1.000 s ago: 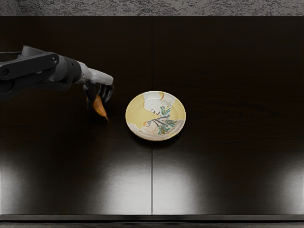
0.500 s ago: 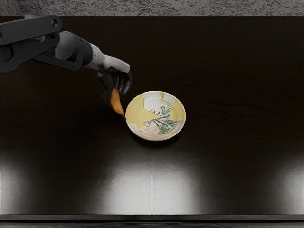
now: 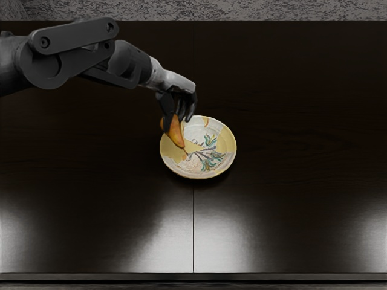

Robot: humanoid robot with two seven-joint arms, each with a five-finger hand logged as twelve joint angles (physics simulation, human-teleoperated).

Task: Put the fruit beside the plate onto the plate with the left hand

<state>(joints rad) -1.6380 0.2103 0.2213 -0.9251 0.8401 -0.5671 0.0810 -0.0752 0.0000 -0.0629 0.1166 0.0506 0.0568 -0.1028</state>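
A round yellow plate [image 3: 221, 136] with a painted pattern of white patches and green sprigs sits near the middle of the dark table. My left hand [image 3: 176, 107] reaches in from the upper left and hangs over the plate's left rim. Its dark fingers are curled around the top of an orange, elongated fruit [image 3: 175, 133]. The fruit points down and overlaps the plate's left part; whether it touches the plate I cannot tell. My right hand is out of view.
The dark glossy table [image 3: 290, 199] has a seam running down its middle, and a grey speckled wall lies behind its far edge. The left forearm [image 3: 72, 54] crosses the upper-left part of the table.
The left hand has carried the fruit rightward, from beside the plate's left side to over the plate's left rim. The arm has swung further into view. The plate has not moved.
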